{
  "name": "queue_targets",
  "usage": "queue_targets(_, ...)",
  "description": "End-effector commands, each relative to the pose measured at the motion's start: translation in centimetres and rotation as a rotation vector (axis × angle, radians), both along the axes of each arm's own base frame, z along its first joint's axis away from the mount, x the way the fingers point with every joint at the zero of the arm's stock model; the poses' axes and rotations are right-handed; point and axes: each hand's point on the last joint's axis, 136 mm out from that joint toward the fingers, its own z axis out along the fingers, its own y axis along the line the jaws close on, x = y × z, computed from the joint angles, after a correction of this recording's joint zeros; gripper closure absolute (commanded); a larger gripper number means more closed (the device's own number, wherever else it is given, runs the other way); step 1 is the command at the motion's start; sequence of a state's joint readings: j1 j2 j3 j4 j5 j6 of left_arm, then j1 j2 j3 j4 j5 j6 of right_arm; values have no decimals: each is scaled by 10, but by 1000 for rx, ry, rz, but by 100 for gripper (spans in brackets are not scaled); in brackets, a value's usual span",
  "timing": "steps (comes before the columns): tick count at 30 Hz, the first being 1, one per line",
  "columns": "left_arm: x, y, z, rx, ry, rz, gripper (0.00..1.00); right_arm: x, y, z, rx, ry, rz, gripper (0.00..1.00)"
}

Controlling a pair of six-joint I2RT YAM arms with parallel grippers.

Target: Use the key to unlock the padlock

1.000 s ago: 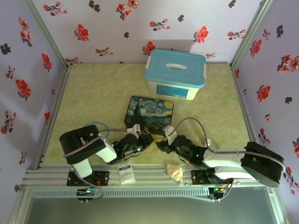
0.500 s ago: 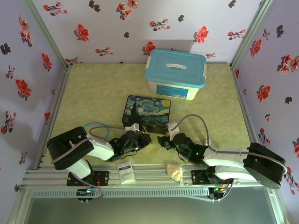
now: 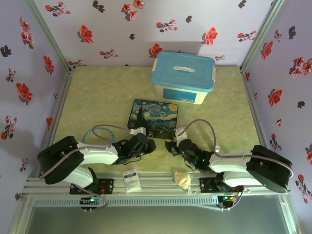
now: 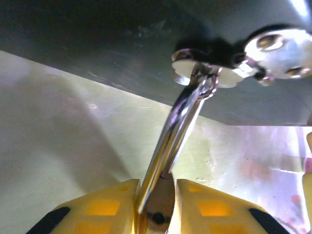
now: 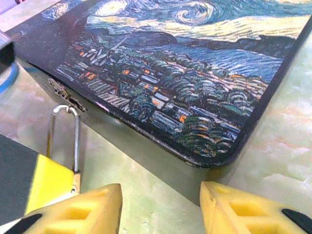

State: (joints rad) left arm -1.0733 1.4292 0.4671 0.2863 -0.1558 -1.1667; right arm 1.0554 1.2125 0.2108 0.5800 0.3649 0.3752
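left pincer (image 4: 157, 192): clamped on padlock (image 4: 171, 139), at near wall of tin (image 5: 185, 63)
padlock: shackle (image 5: 63, 129) hooked through clasp (image 4: 195, 63) on tin wall
right pincer (image 5: 160, 207): fingers wide apart, low, just beside tin's near corner
tin: lid closed, flat on desk (image 5: 278, 146)

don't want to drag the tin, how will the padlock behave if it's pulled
The padlock is probably rigid metal. It hooks the clasp on the tin, so pulling likely drags both. Its polished steel may slip in the left gripper.
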Motion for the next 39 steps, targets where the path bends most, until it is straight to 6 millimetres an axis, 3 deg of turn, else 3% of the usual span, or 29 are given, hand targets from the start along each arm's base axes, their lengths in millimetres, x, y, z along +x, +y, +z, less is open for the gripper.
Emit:
queue_targets(1,-1,29,-10,190,-31,3,74,11,1,12,51,-26,-56,55)
queue_targets(6,-1,26,-17,169,-34,8,76,11,3,12,52,-30,-51,55)
queue_targets(15,0,11,-4,191,-82,-32,72,11,-2,6,37,-28,-66,54)
queue_targets(20,-1,14,-21,207,-59,-14,66,10,-4,5,39,-27,-69,54)
queue_targets(27,-1,7,-32,228,-43,-33,67,10,-7,2,33,-29,-71,54)
queue_targets(29,-2,5,-35,244,-38,-42,72,9,-8,1,31,-28,-72,55)
queue_targets(34,-4,14,-29,355,-56,-58,78,8,-9,2,38,-24,-70,55)
queue_targets(39,-3,32,-21,554,-93,-63,76,9,-9,5,39,-29,-78,55)
